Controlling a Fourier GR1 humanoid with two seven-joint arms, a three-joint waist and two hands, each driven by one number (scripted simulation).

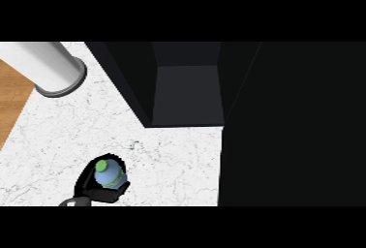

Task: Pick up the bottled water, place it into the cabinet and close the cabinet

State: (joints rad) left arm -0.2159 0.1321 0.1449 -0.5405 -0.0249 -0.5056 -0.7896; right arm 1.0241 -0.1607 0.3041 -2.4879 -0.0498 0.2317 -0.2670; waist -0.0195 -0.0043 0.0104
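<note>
The bottled water (pixel 109 175), pale blue with a green cap, stands at the lower left of the white marble counter (pixel 172 160). My left hand (pixel 97 190) is curled round it from behind and both sides, so only the cap, shoulder and part of the body show. The black cabinet (pixel 187 92) lies up and to the right of the bottle, its inside open to view and dark. Its door (pixel 293 126) is a wide black slab filling the right side of the head view. My right hand shows nowhere.
A white cylinder with a grey rim (pixel 50 68) lies at the upper left, partly over the counter's edge. Wooden floor (pixel 10 97) shows beyond that edge on the left. Bare marble stretches between the bottle and the cabinet.
</note>
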